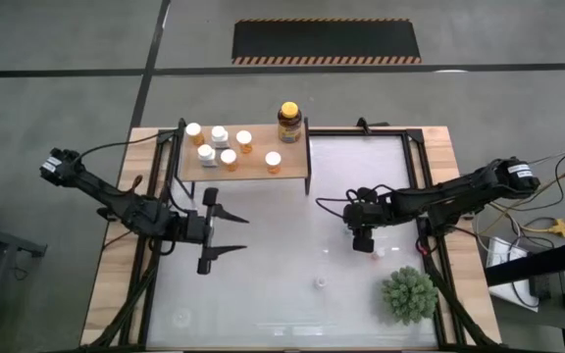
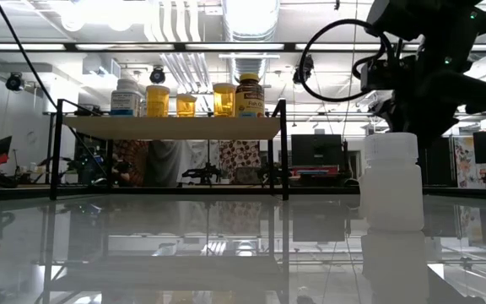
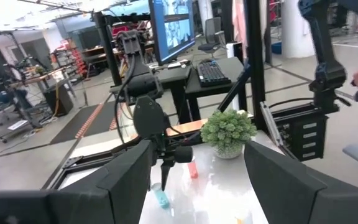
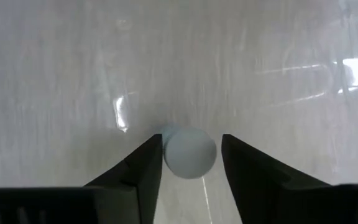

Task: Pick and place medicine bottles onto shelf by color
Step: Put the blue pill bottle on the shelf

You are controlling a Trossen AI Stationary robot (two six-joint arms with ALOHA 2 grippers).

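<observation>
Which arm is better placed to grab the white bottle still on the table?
Right. The right gripper is closing directly over the white bottle, fingers either side. The left gripper waits open near the shelf.

glossy tabletop [image 1: 292,284], light-wood shelf [image 1: 248,169], matt white bottle [image 2: 391,181]

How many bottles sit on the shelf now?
7: three small bottles in the shelf's far row, three in its near row, the yellow-capped jar at the far right edge. None seems hidden.
</observation>
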